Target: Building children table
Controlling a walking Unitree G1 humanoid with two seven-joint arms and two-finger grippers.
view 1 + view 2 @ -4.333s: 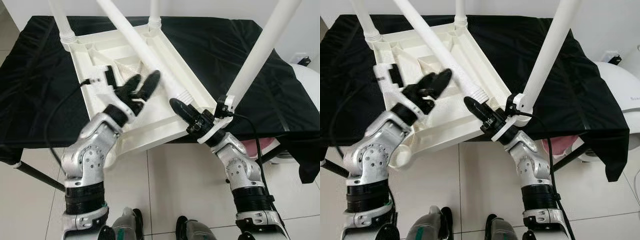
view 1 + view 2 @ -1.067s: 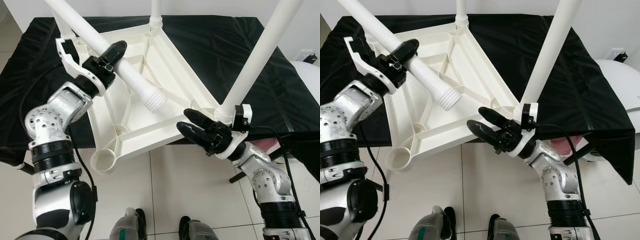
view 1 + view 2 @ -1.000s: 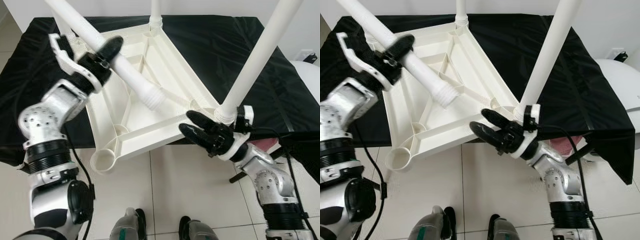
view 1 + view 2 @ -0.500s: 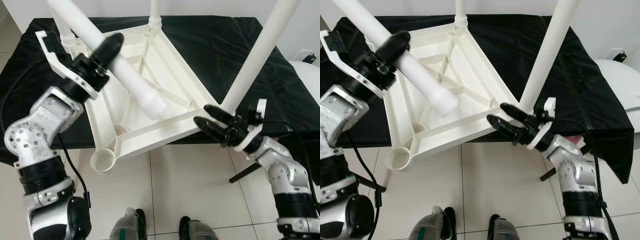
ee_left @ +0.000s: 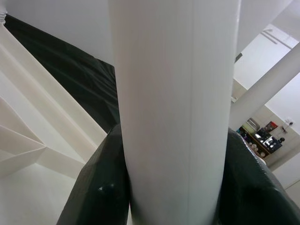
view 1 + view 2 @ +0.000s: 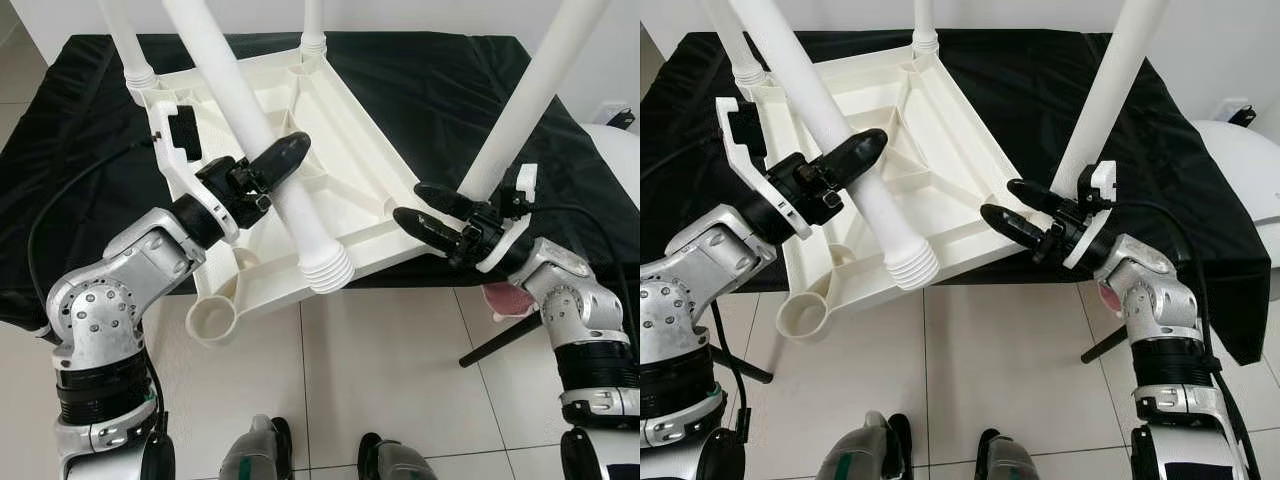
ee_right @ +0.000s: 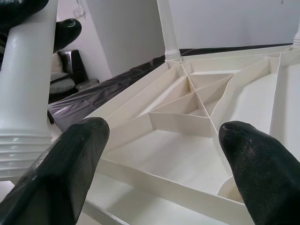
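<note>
Between the left jaws (image 6: 262, 170) sits the loose leg (image 6: 262, 150), clamped at mid-length with one black finger on either side of the white tube, as the left wrist view shows closely. Its threaded end (image 6: 328, 268) hangs past the near edge of the upturned top (image 6: 330, 120), which lies on the black-draped table (image 6: 440, 90). Three legs look already fitted: one at the far left corner (image 6: 128, 45), one at the far corner (image 6: 312, 25), and one at the right corner (image 6: 520, 110) just beyond the right jaws (image 6: 428, 215). The last socket (image 6: 212, 320), at the near left corner, stands empty, below and to the left of the left jaws, with the threaded end well apart from it. So I judge the build about three quarters done; what is left is to bring that end over the socket, seat it and screw it home. The left arm is bent sharply at the elbow, forearm reaching up and inward, holding the leg steeply tilted with its top leaning away. The right arm reaches in from the side, its jaws wide and empty, fingertips at the near right edge of the top; whether they touch it I cannot tell.
</note>
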